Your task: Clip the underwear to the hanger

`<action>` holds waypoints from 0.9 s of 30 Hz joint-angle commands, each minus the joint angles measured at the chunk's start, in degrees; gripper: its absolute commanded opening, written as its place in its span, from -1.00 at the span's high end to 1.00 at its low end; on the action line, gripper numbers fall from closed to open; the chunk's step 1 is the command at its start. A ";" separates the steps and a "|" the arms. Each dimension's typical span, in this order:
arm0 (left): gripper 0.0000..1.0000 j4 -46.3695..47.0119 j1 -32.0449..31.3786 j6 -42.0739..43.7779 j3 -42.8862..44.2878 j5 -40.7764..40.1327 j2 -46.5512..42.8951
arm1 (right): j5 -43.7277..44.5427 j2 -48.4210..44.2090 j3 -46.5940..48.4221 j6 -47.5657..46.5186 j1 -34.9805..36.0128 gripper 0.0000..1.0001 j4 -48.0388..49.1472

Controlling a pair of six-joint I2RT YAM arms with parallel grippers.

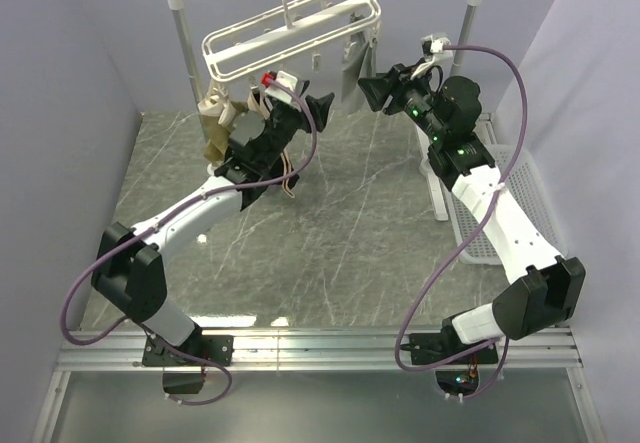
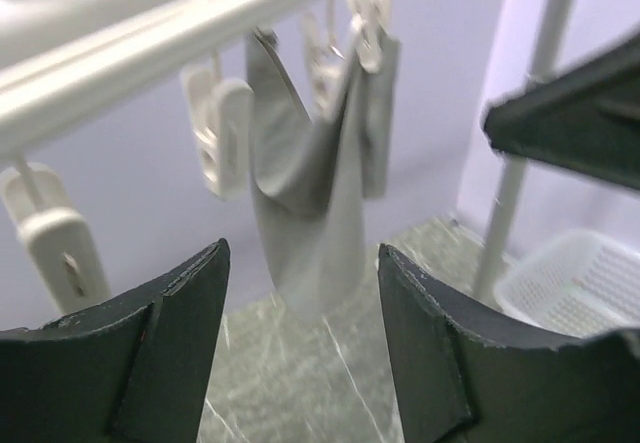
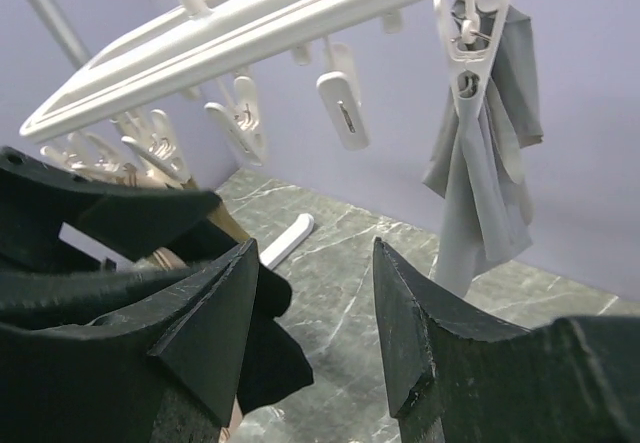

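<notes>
We see both arms raised over the table (image 1: pixel 330 253), forearms angling inward, claws facing each other just under the hanger (image 3: pixel 250 18). The left claw (image 2: pixel 302 253) is spread, holding nothing, and so is the right claw (image 3: pixel 315 248). The underwear (image 3: pixel 270 353) shows as grey cloth between the claws. A hanger clip holds it.

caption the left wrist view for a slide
Open left claw faces a grey garment clipped to the white hanger, spare clips alongside.

Table (image 1: pixel 340 253) viewed from above and behind, wrist views aimed up close under the hanger (image 2: pixel 150 58), grey garment (image 3: pixel 480 193) shared.
</notes>
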 commanded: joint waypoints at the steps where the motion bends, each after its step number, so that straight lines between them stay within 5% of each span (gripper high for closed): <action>1: -0.32 5.55 -0.33 0.37 4.82 -5.29 2.01 | 1.67 0.66 3.27 0.11 -0.68 -0.14 1.18; 27: -0.09 13.38 -0.50 8.28 15.73 -10.58 14.58 | -0.44 1.36 3.45 1.34 -1.39 -0.13 2.50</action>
